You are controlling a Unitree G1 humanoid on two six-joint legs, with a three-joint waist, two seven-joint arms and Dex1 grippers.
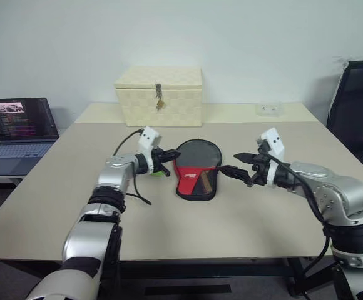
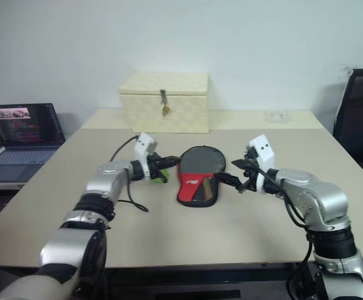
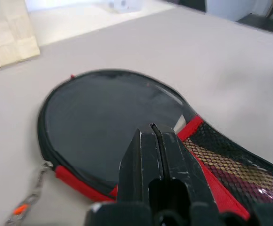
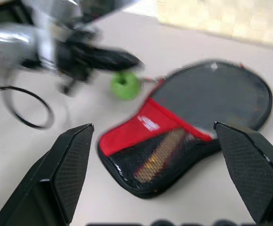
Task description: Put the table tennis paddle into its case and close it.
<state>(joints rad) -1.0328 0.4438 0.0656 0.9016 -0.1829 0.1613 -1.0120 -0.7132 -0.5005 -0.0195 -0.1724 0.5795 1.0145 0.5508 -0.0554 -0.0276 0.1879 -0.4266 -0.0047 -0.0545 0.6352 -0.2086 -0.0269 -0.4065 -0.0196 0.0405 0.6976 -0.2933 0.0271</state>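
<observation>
a cream woven box (image 1: 159, 95) with a metal latch (image 1: 158, 97) stood at the far side of the beige counter (image 1: 263, 206), a small white fitting (image 1: 270, 109) near its far right corner, an open laptop (image 1: 17, 133) on a lower surface off to the left and a black mesh chair (image 1: 357, 106) at the right. a small green object (image 4: 125, 85) lay just beside the left claw (image 1: 171, 154), and a black cable (image 1: 139, 197) looped on the counter below that arm. nothing stood between either claw and the case (image 1: 196, 170), which lay flat at mid-counter, round end toward the box, zip edge looking closed along the round end in the left wrist view. the table tennis paddle (image 3: 108, 122) sat inside it, its black rubber face hidden under the dark cover and its striped handle visible under the black mesh pocket (image 4: 162, 155). the left claw, fingers pressed together and holding nothing, hovered at the case's left edge, over the dark cover in its wrist view. the right claw (image 1: 231, 164), fingers spread wide and empty, hung just right of the case. a white logo on the red panel (image 1: 188, 177) could not be read.
</observation>
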